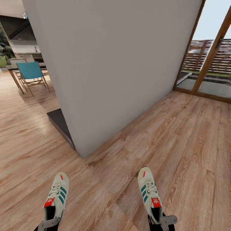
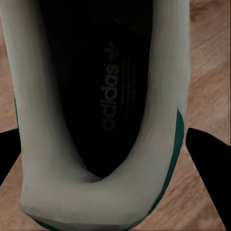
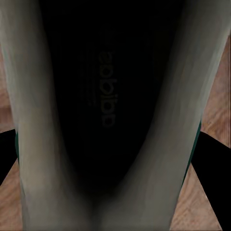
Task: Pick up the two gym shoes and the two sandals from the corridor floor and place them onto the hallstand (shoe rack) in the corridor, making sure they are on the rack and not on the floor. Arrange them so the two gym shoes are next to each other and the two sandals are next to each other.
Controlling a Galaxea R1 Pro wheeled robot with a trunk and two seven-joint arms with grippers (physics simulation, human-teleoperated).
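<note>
The head camera looks forward and down over the floor (image 1: 179, 134). Each wrist camera peers closely into one shoe (image 2: 96, 110), which also shows in the head view.

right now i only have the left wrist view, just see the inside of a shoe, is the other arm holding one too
Observer: Yes. In the head view the right gripper is at the heel of the second gym shoe.
Operator: and mine, which way does it point
Observer: The left gym shoe has its toe pointing away from the robot, with the left gripper at the heel.
Operator: whats ahead of me
Observer: A grey wall stands close in front, its corner towards the robot.
Operator: anything past it
Observer: To the left a blue chair at a table; to the right a wood-framed glass door.
</note>
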